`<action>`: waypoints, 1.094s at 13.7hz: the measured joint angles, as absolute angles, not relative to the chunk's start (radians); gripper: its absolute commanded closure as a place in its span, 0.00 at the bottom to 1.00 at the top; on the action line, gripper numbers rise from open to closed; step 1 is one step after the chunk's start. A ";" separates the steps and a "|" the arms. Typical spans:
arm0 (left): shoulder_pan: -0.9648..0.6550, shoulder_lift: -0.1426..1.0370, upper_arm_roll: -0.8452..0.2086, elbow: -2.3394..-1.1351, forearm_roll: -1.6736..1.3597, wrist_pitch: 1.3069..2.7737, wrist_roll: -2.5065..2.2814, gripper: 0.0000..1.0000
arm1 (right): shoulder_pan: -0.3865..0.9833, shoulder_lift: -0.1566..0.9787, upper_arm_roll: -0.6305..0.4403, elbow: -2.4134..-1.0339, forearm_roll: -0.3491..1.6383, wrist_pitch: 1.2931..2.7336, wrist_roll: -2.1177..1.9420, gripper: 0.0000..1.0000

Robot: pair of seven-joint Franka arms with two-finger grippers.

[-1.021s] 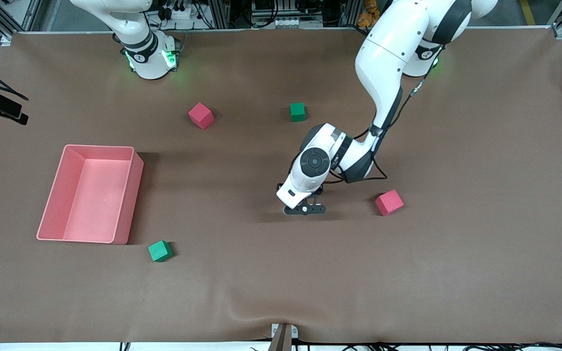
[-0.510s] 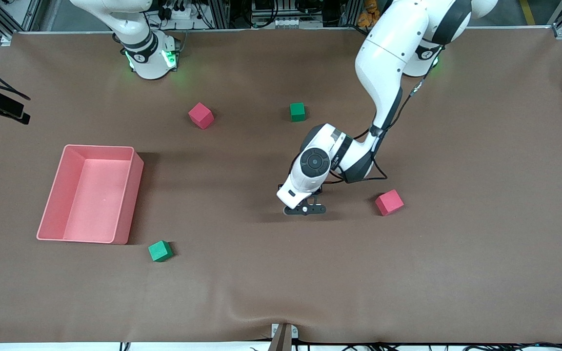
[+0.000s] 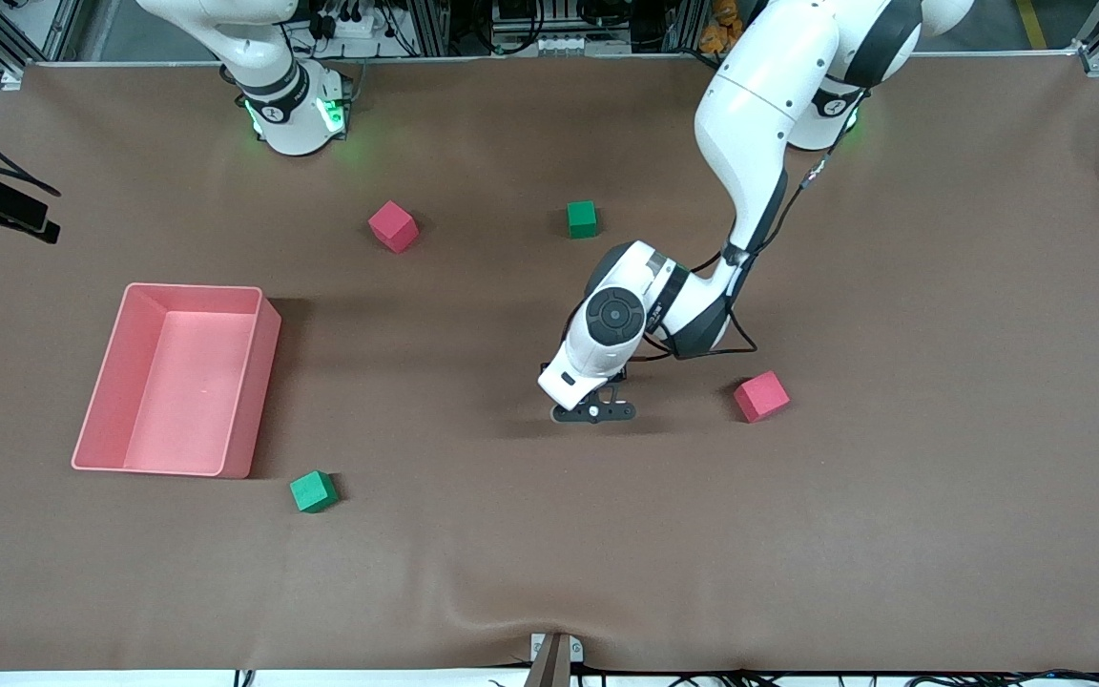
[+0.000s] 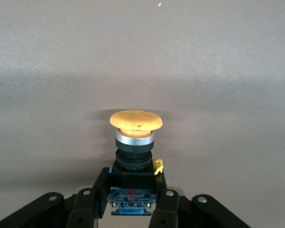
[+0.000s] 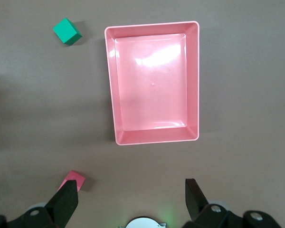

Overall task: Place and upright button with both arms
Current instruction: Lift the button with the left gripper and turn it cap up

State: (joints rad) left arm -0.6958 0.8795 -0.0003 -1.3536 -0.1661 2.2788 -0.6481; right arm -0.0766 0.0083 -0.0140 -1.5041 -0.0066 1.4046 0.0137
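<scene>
On my left wrist feed the button sits dead centre, low in the frame, with its orange cap pointing up the picture and the bare brown table filling everything above it. The left gripper has its jaws drawn in narrow on the black body, one finger on each flank of the block, just under the silver collar. In the front view that gripper shows a little right of centre, low over the table; the button itself is hidden there under the wrist.

I judge the button to be light, rigid and hard-shelled: a plastic block with a metal ring, nothing that will give under the pads. The flat sides of the body are the place to hold it. The domed cap looks smooth and would likely slip, and it probably travels when pressed, so I would keep off it. The small yellow tab and the blue terminal strip near the base look like the delicate bits.

The right gripper waits high over the pink bin, which fills the upper middle of its wrist frame, jaws spread wide and holding nothing.
</scene>
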 measured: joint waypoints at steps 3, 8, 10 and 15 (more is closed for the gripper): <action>-0.729 0.861 -0.004 -1.341 -0.166 2.279 -0.772 0.96 | -0.076 0.009 -0.014 -1.504 -0.007 1.404 0.014 0.00; -0.931 0.824 0.084 -1.339 -0.054 2.279 -1.157 0.88 | -0.076 0.010 -0.014 -1.505 -0.007 1.404 0.014 0.00; -1.020 0.822 0.150 -1.339 0.056 2.268 -1.279 0.88 | -0.076 0.010 -0.013 -1.505 -0.007 1.404 0.014 0.00; -1.163 0.822 0.247 -1.346 0.313 2.131 -1.589 0.91 | -0.076 0.012 -0.013 -1.506 -0.007 1.404 0.014 0.00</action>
State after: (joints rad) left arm -1.1634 0.8219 0.2468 -1.3456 0.3127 2.1312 -1.5892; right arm -0.0756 0.0118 -0.0131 -1.5057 -0.0066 1.4036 0.0137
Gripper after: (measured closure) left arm 0.595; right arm 0.000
